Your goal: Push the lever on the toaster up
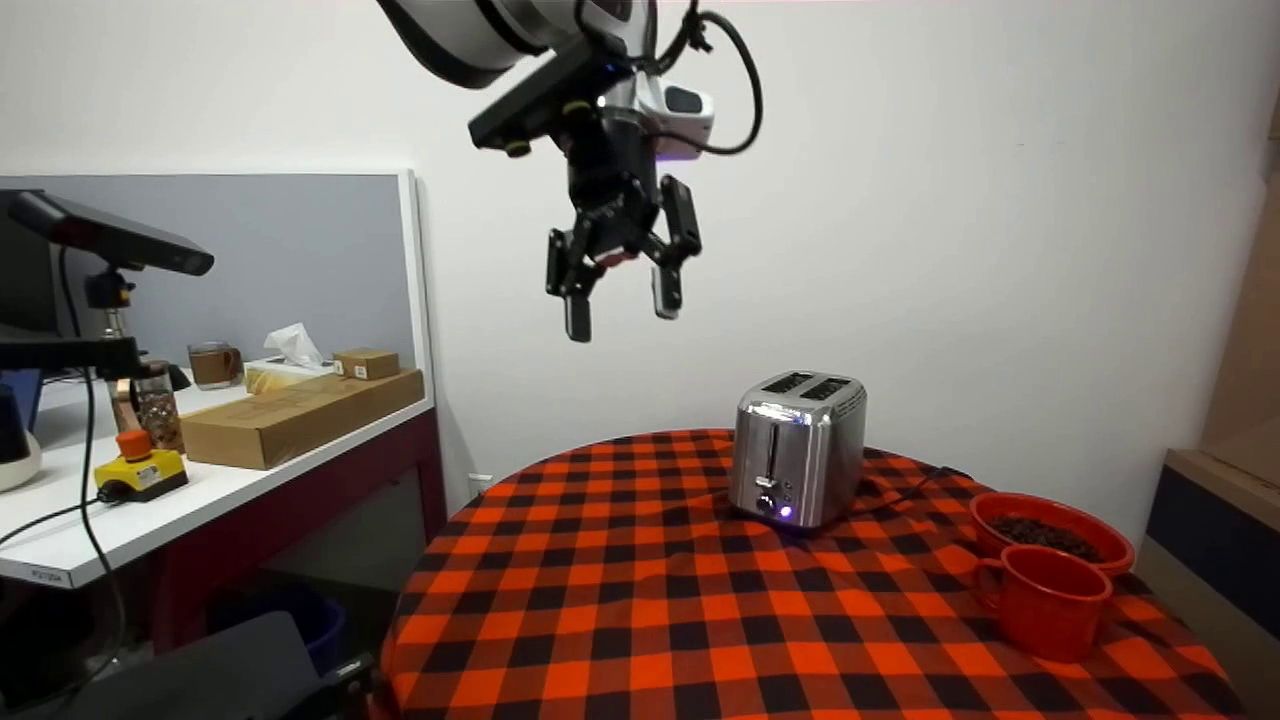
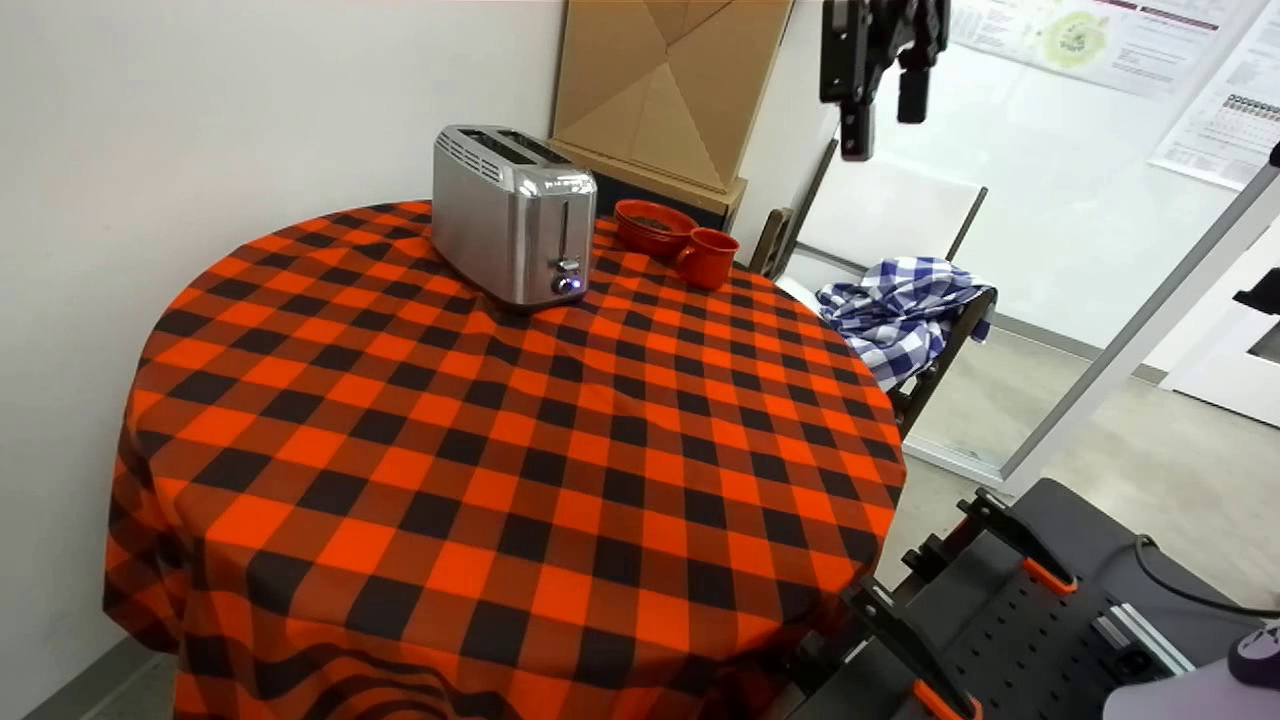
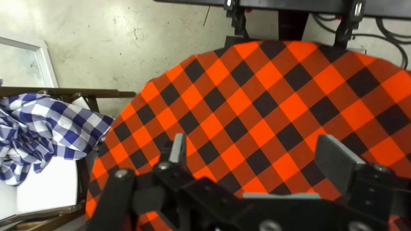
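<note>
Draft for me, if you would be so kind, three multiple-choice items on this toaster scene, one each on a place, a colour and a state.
1. Where along its track does the lever of the toaster sit?
A) At the top
B) Halfway
C) At the bottom

2. What colour is the mug on the tablecloth?
A) Red
B) White
C) Blue

3. How is the claw?
A) Shut on the lever
B) Open, holding nothing
C) Shut and empty

1: C, since both exterior views show the lever at the track's lower end.
2: A, since both exterior views show it plain red.
3: B, since the wrist view shows its fingers apart with nothing gripped between them.
</note>
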